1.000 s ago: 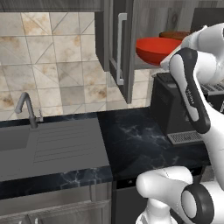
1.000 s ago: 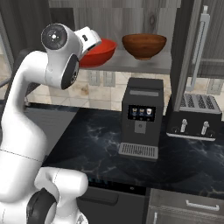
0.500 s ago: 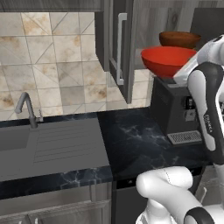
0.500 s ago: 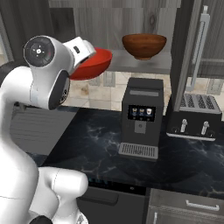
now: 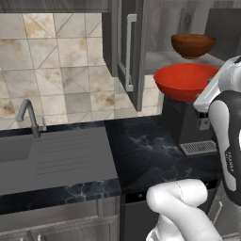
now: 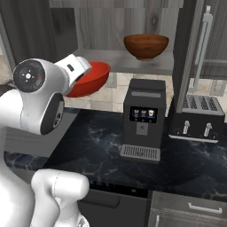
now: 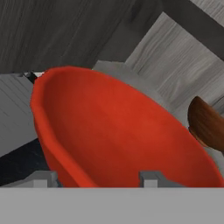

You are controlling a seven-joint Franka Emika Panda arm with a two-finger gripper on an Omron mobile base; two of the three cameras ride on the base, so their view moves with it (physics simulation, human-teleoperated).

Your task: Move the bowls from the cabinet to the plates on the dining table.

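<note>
At center right the end effector (image 7: 98,178) grips the red bowl (image 5: 186,81) by its rim, clear of the cabinet (image 5: 123,44); next comes carrying it to a plate.

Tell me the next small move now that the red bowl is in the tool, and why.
Probably keep drawing the red bowl back and away from the cabinet, keeping it level. The tool grips its near rim; the bowl hangs out in front of the shelf, in front and to the left of the coffee machine, so it should stay clear of that. The brown bowl sits on the shelf.
</note>
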